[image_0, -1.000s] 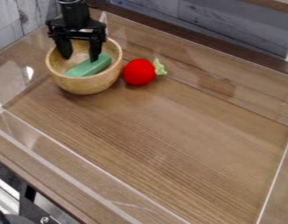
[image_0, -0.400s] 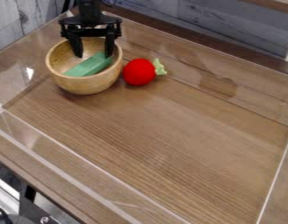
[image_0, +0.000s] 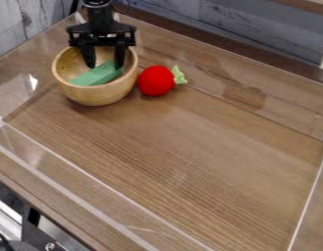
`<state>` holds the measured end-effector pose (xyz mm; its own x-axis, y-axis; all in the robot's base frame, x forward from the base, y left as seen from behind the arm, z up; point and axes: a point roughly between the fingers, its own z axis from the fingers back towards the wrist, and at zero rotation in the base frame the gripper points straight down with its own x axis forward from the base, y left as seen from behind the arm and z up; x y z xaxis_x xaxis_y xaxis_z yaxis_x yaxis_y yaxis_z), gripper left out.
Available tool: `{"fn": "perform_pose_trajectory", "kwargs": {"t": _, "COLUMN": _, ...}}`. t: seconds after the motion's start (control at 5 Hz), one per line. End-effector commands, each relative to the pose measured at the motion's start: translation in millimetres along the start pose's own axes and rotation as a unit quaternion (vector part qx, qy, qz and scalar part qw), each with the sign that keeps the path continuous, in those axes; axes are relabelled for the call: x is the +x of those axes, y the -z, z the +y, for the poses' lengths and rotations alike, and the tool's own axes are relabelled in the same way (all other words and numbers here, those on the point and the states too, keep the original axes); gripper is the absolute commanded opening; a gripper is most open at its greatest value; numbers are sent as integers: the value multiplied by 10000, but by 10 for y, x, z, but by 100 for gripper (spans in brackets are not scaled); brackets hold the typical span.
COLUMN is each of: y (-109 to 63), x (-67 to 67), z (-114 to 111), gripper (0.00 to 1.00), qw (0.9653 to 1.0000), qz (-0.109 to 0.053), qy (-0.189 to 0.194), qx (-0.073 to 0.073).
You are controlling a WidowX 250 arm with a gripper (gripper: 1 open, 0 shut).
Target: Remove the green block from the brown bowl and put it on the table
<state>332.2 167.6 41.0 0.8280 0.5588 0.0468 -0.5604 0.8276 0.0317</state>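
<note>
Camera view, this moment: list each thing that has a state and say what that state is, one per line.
gripper: pointing down over the bowl, jaws spread either side of the block; grip cannot be told.
green block: inside the bowl, lying away from its far wall, not yet lifted out.
brown bowl: upright on the table, holding the block.
red toy: lying on the table just right of the bowl.
table: flat, with clear walls around its edges.

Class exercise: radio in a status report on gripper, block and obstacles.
Gripper over brown bowl, fingers astride green block. Block still in bowl. Red toy beside bowl.
</note>
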Motion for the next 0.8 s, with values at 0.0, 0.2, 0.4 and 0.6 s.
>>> {"fn": "perform_pose_trajectory", "kwargs": {"t": 0.0, "y": -174, "x": -66, "z": 73, "gripper": 0, "qw": 9998, "qz": -158, "qy": 91, "qx": -4}}
{"fn": "perform_pose_trajectory", "kwargs": {"t": 0.2, "y": -477, "x": -2, "z": 77, "gripper": 0, "qw": 9995, "qz": -298, "qy": -9, "qx": -139}}
{"fn": "perform_pose_trajectory", "kwargs": {"t": 0.4, "y": -817, "x": 64, "z": 81, "gripper": 0, "qw": 9984, "qz": -430, "qy": -112, "qx": -339}}
{"fn": "perform_pose_trajectory", "kwargs": {"t": 0.6, "y": -937, "x": 50, "z": -60, "gripper": 0, "qw": 9978, "qz": -442, "qy": -72, "qx": -483}}
